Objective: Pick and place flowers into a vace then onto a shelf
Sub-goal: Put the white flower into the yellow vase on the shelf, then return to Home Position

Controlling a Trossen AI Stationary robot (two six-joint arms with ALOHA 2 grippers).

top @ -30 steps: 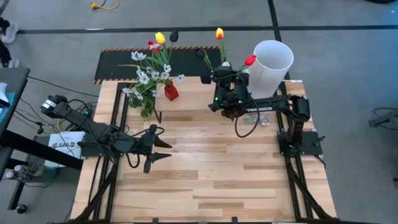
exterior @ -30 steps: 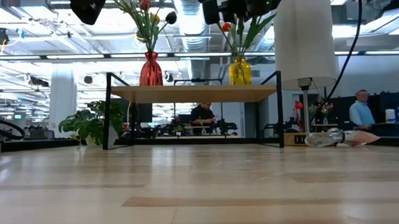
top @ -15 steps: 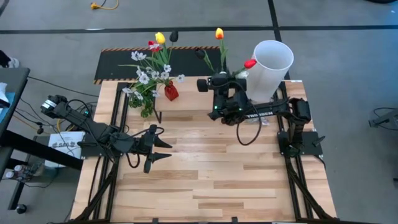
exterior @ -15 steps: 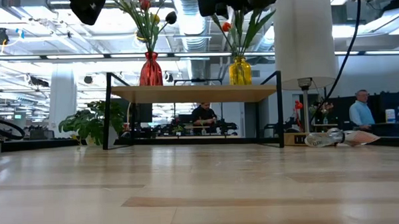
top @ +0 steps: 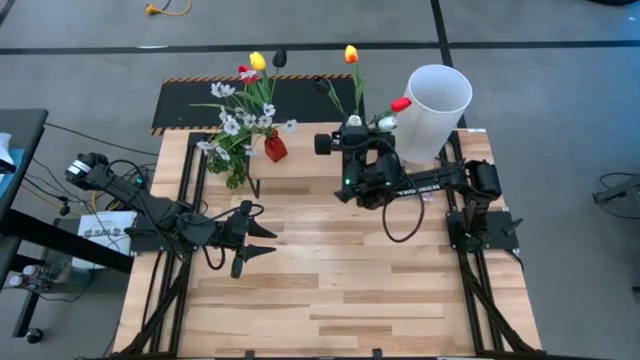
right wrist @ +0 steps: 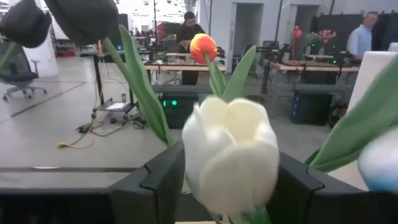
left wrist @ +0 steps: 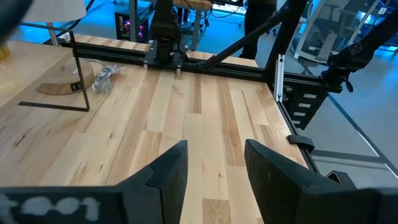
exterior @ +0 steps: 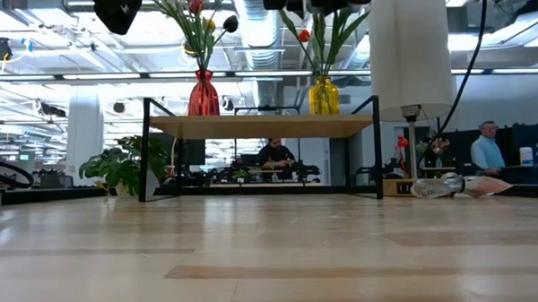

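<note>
Open tabletop (top: 400,290): lower centre and right, bare planks.
Blocked: shelf (top: 300,165) with flowers (top: 245,115), upper centre; white cylinder (top: 436,110), upper right.

Even, bright overhead light is cast; soft shadows are seen on the counter (top: 330,260). The white tulip (right wrist: 231,155) is blurred, and ceiling lamps glare in the low view.

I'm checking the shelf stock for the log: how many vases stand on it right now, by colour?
Red vase: 1
Yellow vase: 1
Total on the shelf: 2
</note>
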